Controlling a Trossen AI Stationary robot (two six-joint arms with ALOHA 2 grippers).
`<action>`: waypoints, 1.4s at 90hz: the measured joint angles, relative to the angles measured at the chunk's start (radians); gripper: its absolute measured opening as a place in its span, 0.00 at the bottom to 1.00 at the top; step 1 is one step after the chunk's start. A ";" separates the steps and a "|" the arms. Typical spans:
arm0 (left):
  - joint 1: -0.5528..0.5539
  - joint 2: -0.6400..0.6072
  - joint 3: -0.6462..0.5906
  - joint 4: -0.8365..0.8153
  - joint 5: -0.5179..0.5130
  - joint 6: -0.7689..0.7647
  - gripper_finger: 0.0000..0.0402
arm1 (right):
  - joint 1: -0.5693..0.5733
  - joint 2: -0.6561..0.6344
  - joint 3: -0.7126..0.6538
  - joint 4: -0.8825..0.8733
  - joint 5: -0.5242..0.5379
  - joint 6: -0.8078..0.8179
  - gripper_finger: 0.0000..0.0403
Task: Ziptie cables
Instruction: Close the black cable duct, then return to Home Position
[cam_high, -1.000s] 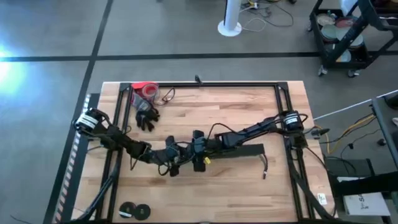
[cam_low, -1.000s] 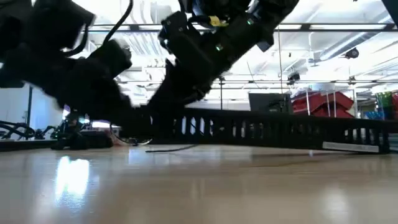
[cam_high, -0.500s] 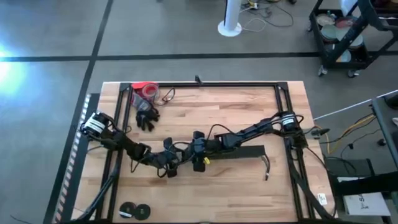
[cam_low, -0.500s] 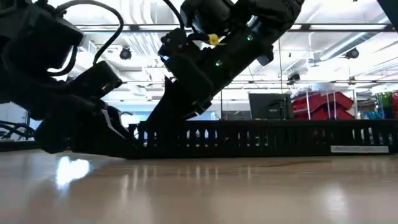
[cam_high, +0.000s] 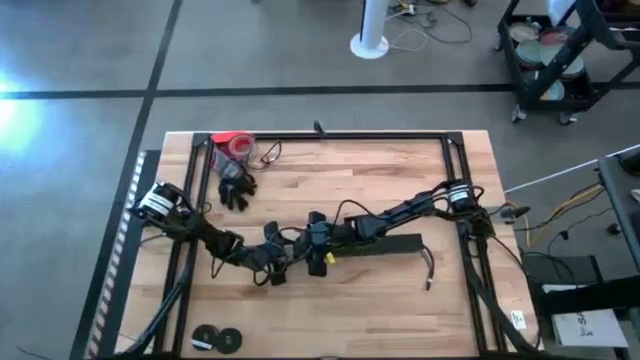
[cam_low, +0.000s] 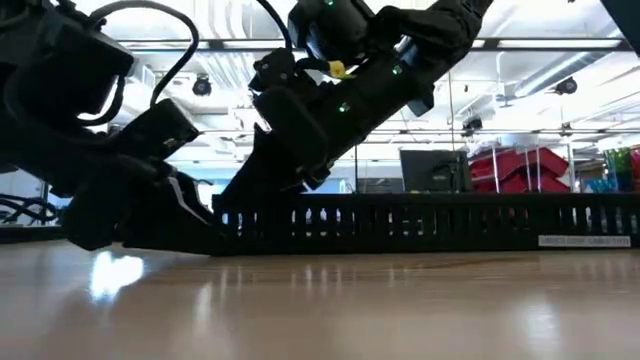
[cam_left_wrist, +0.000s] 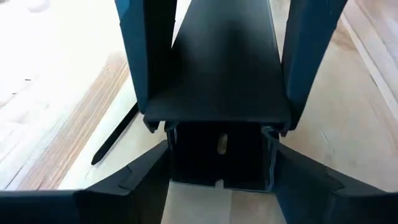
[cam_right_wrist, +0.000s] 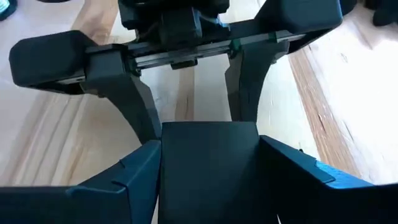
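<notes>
A long black slotted bar (cam_high: 375, 243) lies across the table's middle, resting on its underside (cam_low: 420, 245). Its left end (cam_left_wrist: 217, 158) is an open hollow channel. My left gripper (cam_high: 277, 262) is shut on that end. My right gripper (cam_high: 318, 246) is shut on the bar a little farther right. Of the cables I see only a thin dark wire (cam_high: 428, 268) curling off the bar's right end. A black ziptie (cam_left_wrist: 115, 135) lies on the wood beside the bar's left end. My left gripper has the bar's open left end (cam_left_wrist: 268, 149) pinched between its two fingers (cam_left_wrist: 140, 180), one on each outer side wall. It comes in low from the table's left, along the bar. The bar lies level on the table. My right gripper pinches the bar's two long sides (cam_left_wrist: 155, 93) between its fingers (cam_left_wrist: 144, 50), just behind the left end. It comes slanting down from the right, with the fingers pointing along the bar. The bar (cam_right_wrist: 208, 168) lies between them on the wood.
A black glove (cam_high: 236, 188) and a red object (cam_high: 232, 145) with loose wires (cam_high: 268, 152) lie at the far left. Two black rolls (cam_high: 216, 340) sit at the near left edge. A black frame (cam_high: 320, 134) runs around the tabletop.
My left gripper has come down toward the table and a little toward its near edge, at the bar's left end. In the low view the bar has gone from slanting to level, and it has shifted slightly to the right.
</notes>
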 joint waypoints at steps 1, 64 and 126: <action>0.000 0.000 0.000 0.000 0.000 0.000 0.56 | 0.000 0.000 0.000 0.000 0.000 0.000 0.55; -0.001 -0.282 -0.050 -0.162 0.051 -0.080 0.79 | 0.003 -0.262 -0.024 -0.157 -0.069 -0.117 0.80; 0.072 -1.156 -0.070 -0.354 -0.033 0.227 0.77 | 0.026 -1.146 -0.795 0.129 0.252 -0.129 0.68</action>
